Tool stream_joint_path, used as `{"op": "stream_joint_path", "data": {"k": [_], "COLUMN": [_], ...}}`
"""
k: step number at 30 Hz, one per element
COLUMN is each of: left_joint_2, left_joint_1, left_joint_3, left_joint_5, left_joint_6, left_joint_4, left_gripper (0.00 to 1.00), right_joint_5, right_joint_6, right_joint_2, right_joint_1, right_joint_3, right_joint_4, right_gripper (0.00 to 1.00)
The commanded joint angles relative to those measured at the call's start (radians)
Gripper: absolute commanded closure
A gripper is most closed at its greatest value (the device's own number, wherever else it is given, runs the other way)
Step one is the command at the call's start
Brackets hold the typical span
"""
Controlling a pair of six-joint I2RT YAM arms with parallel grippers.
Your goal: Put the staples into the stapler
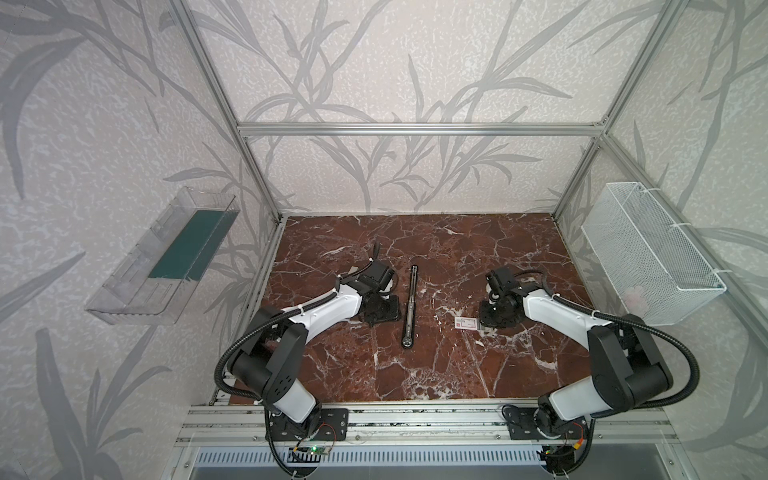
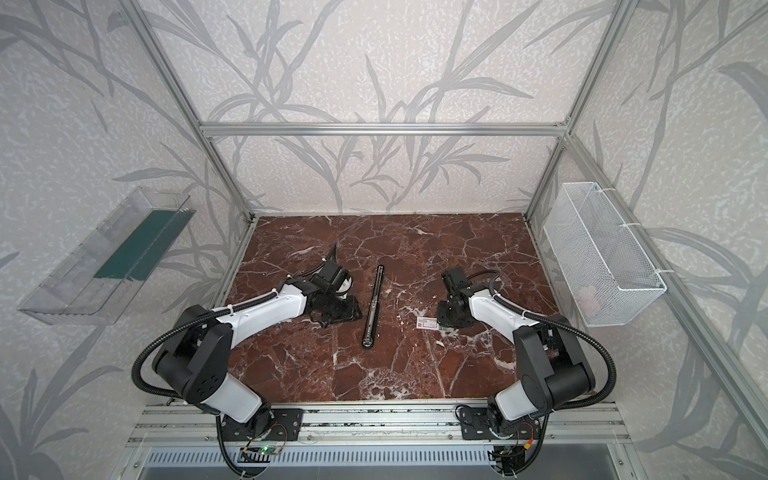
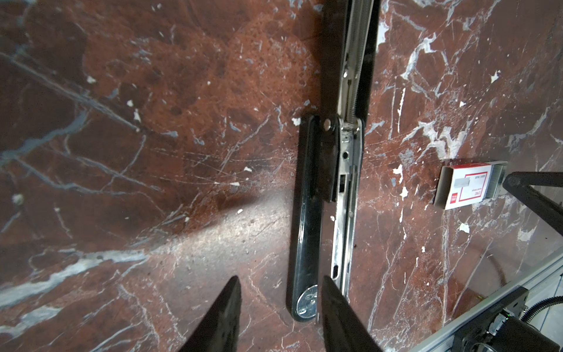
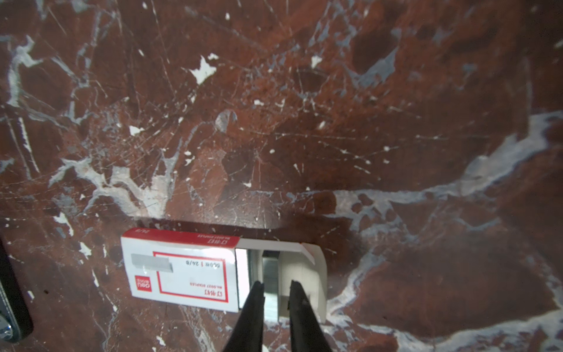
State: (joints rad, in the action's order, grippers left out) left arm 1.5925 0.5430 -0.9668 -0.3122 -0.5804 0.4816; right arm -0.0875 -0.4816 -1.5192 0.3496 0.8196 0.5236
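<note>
Where the stapler (image 1: 410, 305) lies: mid-frame, opened flat.
Left gripper (image 3: 281, 279): apart, empty, at the stapler's end.
Right gripper (image 4: 276, 286): barely apart astride the staples (image 4: 270, 271) in the staple box (image 4: 182, 271); clamped or not, cannot tell.

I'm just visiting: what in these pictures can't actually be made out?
Whether the right tool pinches the staples: in the right wrist view its fingers straddle the strip, contact unclear; in both top views the arm covers it.
The stapler's far end: cut off by the left wrist view's edge.
The pale thing in the wire basket: too small, behind mesh, in both top views.
The staple box's small print: blurred everywhere.
</note>
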Motion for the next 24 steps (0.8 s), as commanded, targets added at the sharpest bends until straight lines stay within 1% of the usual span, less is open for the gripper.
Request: {"op": "stream_joint_path", "data": {"k": [1,6,10,13,14,18,19,20,22,24], "left_joint_2": [-0.035,-0.037,-0.033,-0.031,-0.029,-0.029,-0.031,-0.032,-0.034,-0.036], "left_joint_1": [-0.003,-0.004,-0.003,-0.003,-0.004,-0.003,-0.003,-0.003,-0.003,-0.004], "left_joint_3": [0.01,0.011,0.009,0.007,0.007,0.006,0.006,0.007,0.007,0.009], "left_joint_5": [0.002,0.004,0.004,0.001,0.0,-0.002,-0.001,0.001,0.002,0.003], "left_joint_6": [-0.017,-0.017,-0.016,-0.016,-0.016,-0.018,-0.018,-0.018,-0.018,-0.018], "left_joint_4": [0.0,0.002,0.002,-0.001,-0.002,-0.002,-0.001,0.0,0.002,0.002], "left_gripper": [0.55,0.55,0.55,0.55,0.55,0.56,0.56,0.56,0.56,0.56], "right_joint_5": [-0.008,-0.007,-0.016,-0.028,-0.028,0.006,0.009,0.008,0.004,0.003], "right_joint_6": [0.003,0.0,0.0,-0.007,-0.006,-0.01,-0.011,-0.011,-0.011,-0.008], "right_joint_2": [-0.025,-0.01,0.053,0.086,0.086,0.064,0.058,0.056,0.058,0.057], "right_joint_1": [0.006,0.006,0.004,-0.002,-0.006,-0.016,-0.018,-0.018,-0.018,-0.018], "right_joint_3": [0.011,0.011,0.007,-0.003,-0.005,-0.007,-0.009,-0.011,-0.012,-0.01], "right_joint_4": [-0.002,0.003,-0.003,-0.016,-0.015,0.013,0.013,0.011,0.004,0.003], "right_gripper": [0.82,0.9,0.91,0.9,0.88,0.7,0.68,0.69,0.77,0.79]}}
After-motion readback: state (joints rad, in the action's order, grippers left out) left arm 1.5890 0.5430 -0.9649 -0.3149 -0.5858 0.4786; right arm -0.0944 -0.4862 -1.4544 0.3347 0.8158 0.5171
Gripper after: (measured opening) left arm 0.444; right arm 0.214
